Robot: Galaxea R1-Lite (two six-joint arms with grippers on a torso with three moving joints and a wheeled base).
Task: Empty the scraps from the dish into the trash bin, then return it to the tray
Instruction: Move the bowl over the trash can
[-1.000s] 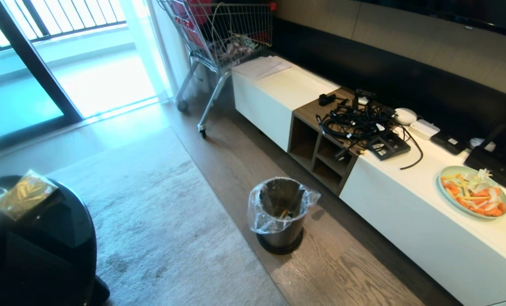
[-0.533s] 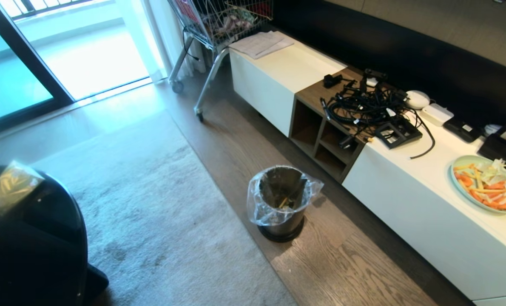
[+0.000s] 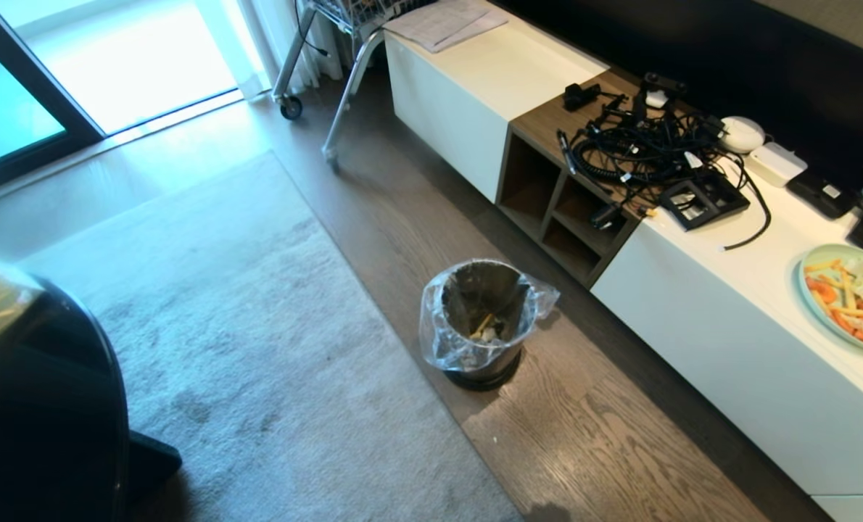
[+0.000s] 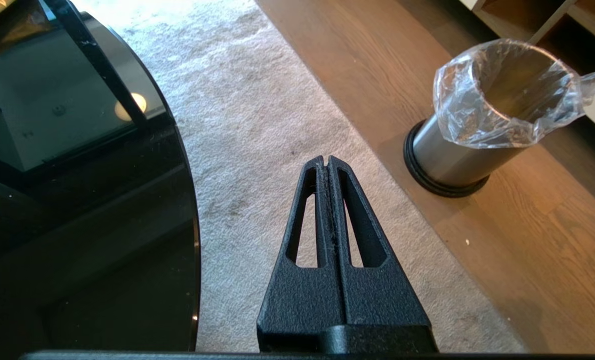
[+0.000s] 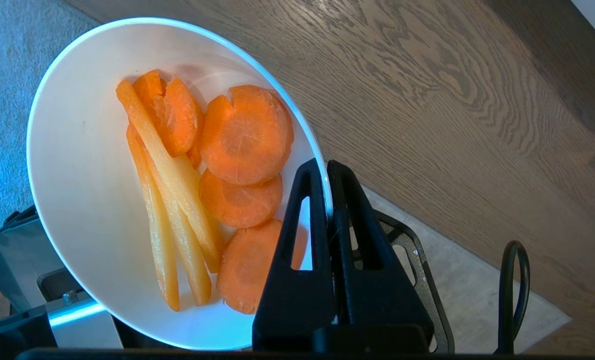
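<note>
Camera tilted down since earlier; right gripper [image 5: 327, 167] pinches rim of white dish [image 5: 87, 200], orange scraps [image 5: 242, 135] inside.

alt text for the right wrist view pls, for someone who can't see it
The right gripper is shut on the rim of a white dish that holds the scraps, round carrot slices and pale orange-yellow strips. Behind the dish lie wood floor and a grey rug.

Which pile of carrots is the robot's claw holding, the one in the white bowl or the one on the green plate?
The bowl. The right claw pinches its rim, with carrot slices inside. The plate sits untouched on the white cabinet.
</note>
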